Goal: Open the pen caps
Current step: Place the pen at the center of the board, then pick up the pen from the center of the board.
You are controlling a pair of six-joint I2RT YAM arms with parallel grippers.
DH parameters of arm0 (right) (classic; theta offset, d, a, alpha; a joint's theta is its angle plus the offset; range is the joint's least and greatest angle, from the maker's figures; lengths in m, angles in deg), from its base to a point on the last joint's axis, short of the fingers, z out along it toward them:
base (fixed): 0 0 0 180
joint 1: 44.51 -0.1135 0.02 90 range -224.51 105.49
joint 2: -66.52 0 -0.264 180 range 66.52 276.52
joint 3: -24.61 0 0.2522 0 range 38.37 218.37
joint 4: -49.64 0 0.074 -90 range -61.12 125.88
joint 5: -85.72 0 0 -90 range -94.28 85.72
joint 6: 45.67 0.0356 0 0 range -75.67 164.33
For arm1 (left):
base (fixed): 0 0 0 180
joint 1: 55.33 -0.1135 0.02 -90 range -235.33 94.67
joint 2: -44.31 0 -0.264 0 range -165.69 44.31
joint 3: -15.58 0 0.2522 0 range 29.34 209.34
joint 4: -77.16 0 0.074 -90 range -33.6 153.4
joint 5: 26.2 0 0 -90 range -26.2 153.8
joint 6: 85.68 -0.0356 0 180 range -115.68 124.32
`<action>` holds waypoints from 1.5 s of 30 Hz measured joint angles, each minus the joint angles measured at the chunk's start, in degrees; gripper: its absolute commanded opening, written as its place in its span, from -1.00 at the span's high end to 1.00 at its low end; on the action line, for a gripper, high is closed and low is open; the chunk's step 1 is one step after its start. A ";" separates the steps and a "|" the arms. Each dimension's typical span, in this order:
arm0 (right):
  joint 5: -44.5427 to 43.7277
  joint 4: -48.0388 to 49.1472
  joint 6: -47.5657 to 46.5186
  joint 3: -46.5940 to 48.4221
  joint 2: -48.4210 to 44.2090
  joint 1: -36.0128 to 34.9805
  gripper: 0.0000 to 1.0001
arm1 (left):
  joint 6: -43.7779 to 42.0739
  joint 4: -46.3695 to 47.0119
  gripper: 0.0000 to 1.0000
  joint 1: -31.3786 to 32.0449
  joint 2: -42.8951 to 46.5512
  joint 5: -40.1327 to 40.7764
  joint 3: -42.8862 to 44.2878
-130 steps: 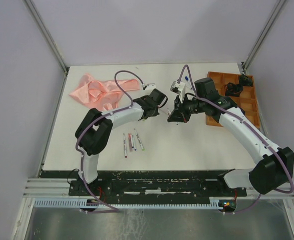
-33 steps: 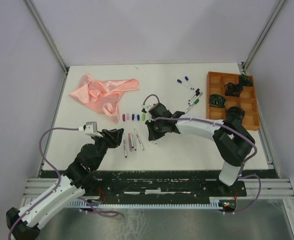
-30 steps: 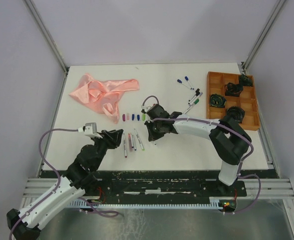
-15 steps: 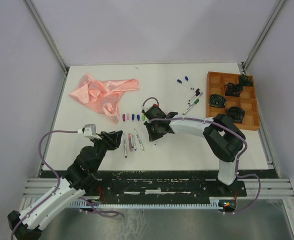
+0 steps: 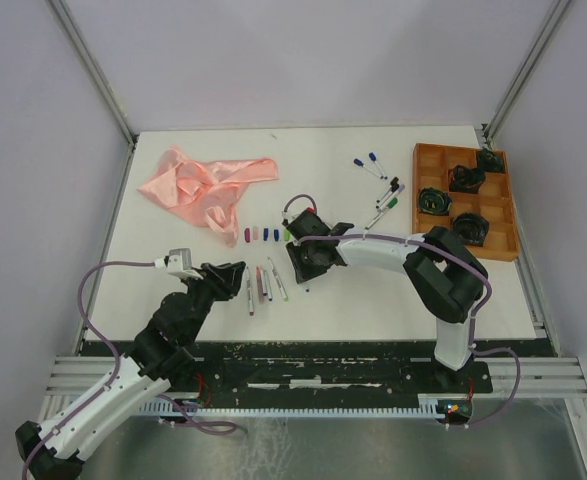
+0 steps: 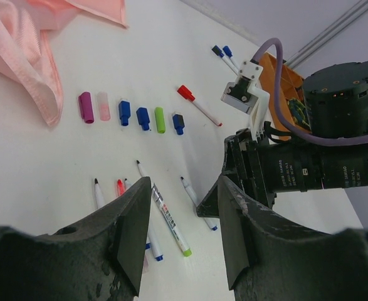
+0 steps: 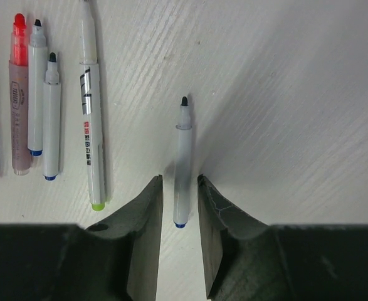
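The biggest thing on my screens is the white tabletop point(image 5: 373, 300). A crumpled pink cloth point(image 5: 198, 185) lies on its far left. At the far right sits an orange compartmented tray point(image 5: 500, 210) with dark objects in several sections. My right arm point(image 5: 383, 248) reaches leftward across the middle of the table. My left arm point(image 5: 163, 335) stretches up from the near left corner.

The right gripper point(image 7: 180, 188) sits low over the table with its jaws released. A slim white uncapped pen with a blue end point(image 7: 183, 157) lies flat on the surface between its two fingers. I see a sliver of gap on each side, so nothing is grasped. The left gripper point(image 6: 184, 188) hangs above the table with its jaws spread and nothing between them.

A cluster of uncapped white pens point(image 5: 263, 283) lies side by side on the table between the two grippers. One of them is a lime-ended pen point(image 7: 91, 113). A few pens with caps on point(image 5: 383, 195) lie near the tray, and a red-capped pen point(image 6: 199, 106) lies apart from them.

Smallest are the loose pen caps point(image 5: 266, 234). They lie in a short row beyond the cluster, just beside the cloth's near edge. Left to right they are a purple cap point(image 6: 86, 106), a pale pink cap point(image 6: 103, 106), two blue caps point(image 6: 133, 115), a green cap point(image 6: 160, 120) and a dark blue cap point(image 6: 178, 123).
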 measured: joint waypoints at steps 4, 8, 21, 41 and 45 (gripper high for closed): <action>0.07 -0.57 -0.17 0.35 0.02 0.00 0.27 | 0.00 0.00 -0.07 0.00 0.42 -0.15 -0.02; 3.52 -1.14 -0.90 1.14 0.00 0.20 0.19 | 0.00 0.00 -0.07 0.00 0.92 -0.74 -0.02; 23.52 -5.42 -13.94 6.38 -2.71 15.93 0.06 | 0.04 -0.37 -0.09 0.00 2.12 -1.44 -0.02; 22.16 -21.22 -45.24 22.43 1.92 21.92 -0.28 | 0.76 0.24 -0.57 0.00 2.05 -6.01 -0.33; 19.21 -23.17 -47.65 27.56 6.71 21.86 -0.28 | 2.10 0.74 -0.70 0.00 2.10 -8.24 -0.70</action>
